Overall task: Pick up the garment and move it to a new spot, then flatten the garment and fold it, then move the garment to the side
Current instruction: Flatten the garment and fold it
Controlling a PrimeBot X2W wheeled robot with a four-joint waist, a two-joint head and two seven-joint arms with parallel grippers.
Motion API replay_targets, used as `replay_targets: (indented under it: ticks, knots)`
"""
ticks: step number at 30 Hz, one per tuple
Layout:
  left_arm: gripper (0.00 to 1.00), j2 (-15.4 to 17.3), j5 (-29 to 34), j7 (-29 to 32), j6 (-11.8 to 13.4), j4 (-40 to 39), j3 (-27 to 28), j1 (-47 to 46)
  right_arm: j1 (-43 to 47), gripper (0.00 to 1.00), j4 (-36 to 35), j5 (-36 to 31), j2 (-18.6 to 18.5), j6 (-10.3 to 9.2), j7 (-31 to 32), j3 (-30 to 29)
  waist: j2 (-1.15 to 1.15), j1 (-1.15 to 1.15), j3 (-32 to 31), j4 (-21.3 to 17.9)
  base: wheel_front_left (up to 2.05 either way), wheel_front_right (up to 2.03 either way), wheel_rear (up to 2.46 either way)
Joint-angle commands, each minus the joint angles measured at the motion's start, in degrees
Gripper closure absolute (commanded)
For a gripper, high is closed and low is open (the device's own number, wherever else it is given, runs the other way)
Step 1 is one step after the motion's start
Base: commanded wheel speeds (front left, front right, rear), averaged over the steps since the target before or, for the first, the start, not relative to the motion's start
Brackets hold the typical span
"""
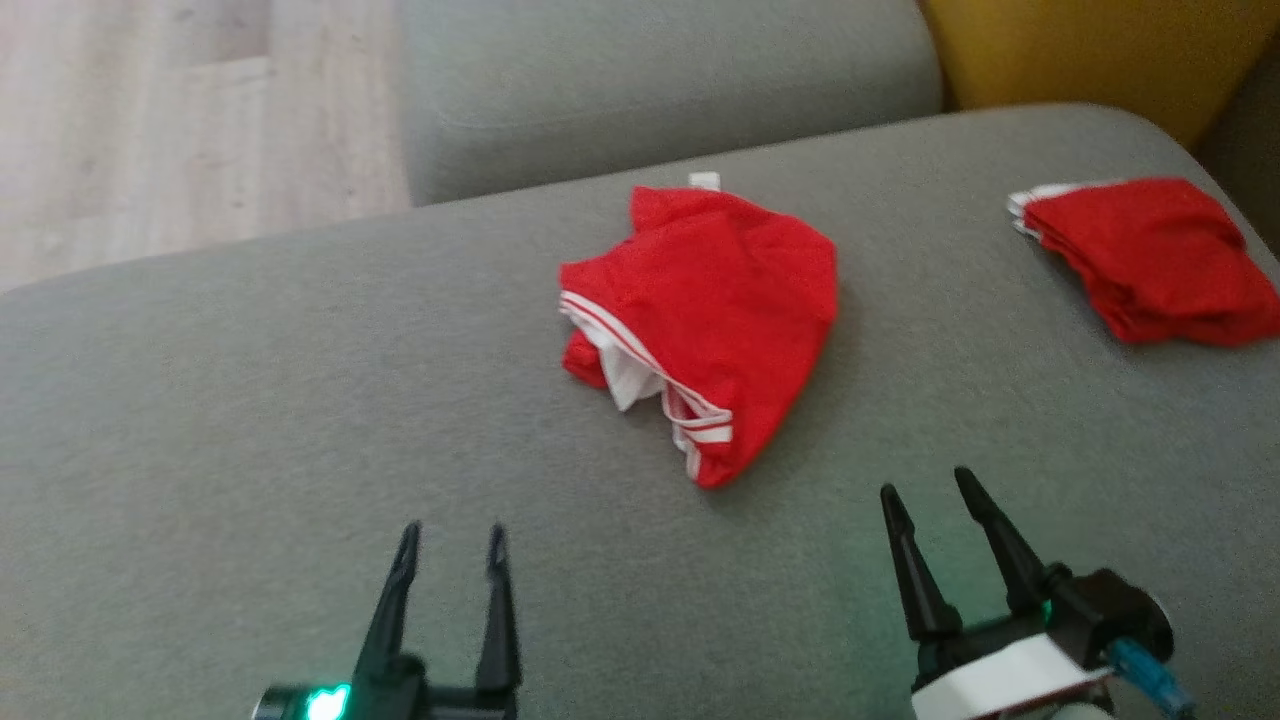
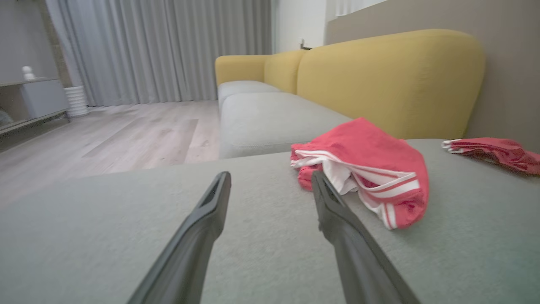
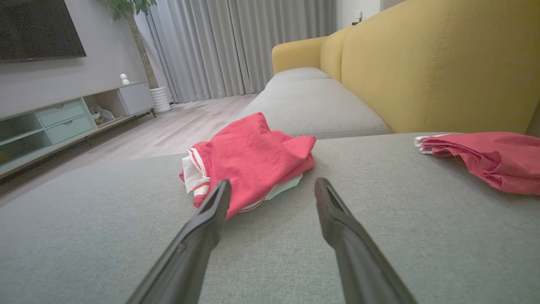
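A crumpled red garment [image 1: 715, 300] with white stripes and a white lining lies bunched in the middle of the grey sofa seat [image 1: 300, 400]. The same heap shows ahead and to the right in the left wrist view [image 2: 367, 164] and ahead-left in the right wrist view [image 3: 249, 160]. My left gripper [image 1: 452, 545] hovers open near the front edge, well short of the garment, nothing between its fingers [image 2: 211, 211]. My right gripper [image 1: 928, 490] is also open and empty, just below and right of the heap, its fingers [image 3: 333, 211] apart.
A second red garment [image 1: 1150, 255], folded, rests at the far right of the seat. Another grey cushion [image 1: 650, 80] and a yellow backrest [image 1: 1090, 50] stand behind. Wood floor [image 1: 180, 130] lies beyond the seat's left edge; a low TV cabinet [image 3: 63, 122] stands across the room.
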Motion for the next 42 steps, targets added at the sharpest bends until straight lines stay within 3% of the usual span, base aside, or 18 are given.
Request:
replay_targets:
  ticks: [1, 8, 16, 23, 26, 27, 32, 42]
  knots:
    - [0.0, -0.24, 0.76, -0.54, -0.47, -1.18, 0.6, -3.92, -3.23, 0.0, -2.32, 0.2, -0.94, -0.04, -0.22, 1.59, 0.0, -0.01, 2.74, -3.02, 0.0, 0.0, 0.0]
    - [0.0, -0.24, 0.01, -0.55, -2.88, 5.95, -5.16, -12.86, -5.83, 0.0, -3.46, 0.41, -1.01, -0.04, -0.22, 1.95, 0.0, -0.01, 6.98, -8.16, 0.0, 0.0, 0.0]
    - [0.0, -0.24, -3.92, -0.55, -5.9, 20.96, -14.46, -24.56, -8.39, 0.0, -4.14, 0.79, -0.75, -0.04, -0.22, 2.78, 0.0, -0.01, 11.21, -12.53, 0.0, 0.0, 0.0]
    - [0.0, -0.24, -7.93, -0.36, -3.13, 29.83, -17.66, -31.94, -9.53, 0.0, -4.28, 1.01, -0.48, -0.04, -0.22, 3.11, 0.0, -0.01, 13.41, -14.79, 0.0, 0.0, 0.0]
    - [0.0, -0.24, -9.0, -0.33, -0.58, 33.82, -18.27, -34.69, -9.88, 0.0, -4.19, 1.03, -0.37, -0.04, -0.22, 3.29, 0.0, -0.01, 13.71, -15.51, 0.0, 0.0, 0.0]
    - [1.0, -0.24, -9.67, -0.4, 0.94, 35.31, -18.26, -36.06, -9.98, 0.0, -4.01, 1.0, -0.29, -0.04, -0.22, 3.34, 0.0, -0.01, 13.51, -15.88, 0.0, 0.0, 0.0]
    - [1.0, -0.24, -10.94, -0.51, 0.12, 33.29, -18.92, -38.06, -9.58, 0.0, -3.44, 0.96, -0.11, -0.04, -0.22, 3.65, 0.0, -0.01, 11.75, -16.69, 0.0, 0.0, 0.0]
    - [1.0, 1.1, -7.88, -0.54, -7.48, 25.68, -18.36, -51.57, -8.07, 0.0, -3.1, 1.06, 0.6, -0.04, -0.22, 5.25, 0.0, -0.01, 6.28, -18.41, 0.0, 0.0, 0.0]
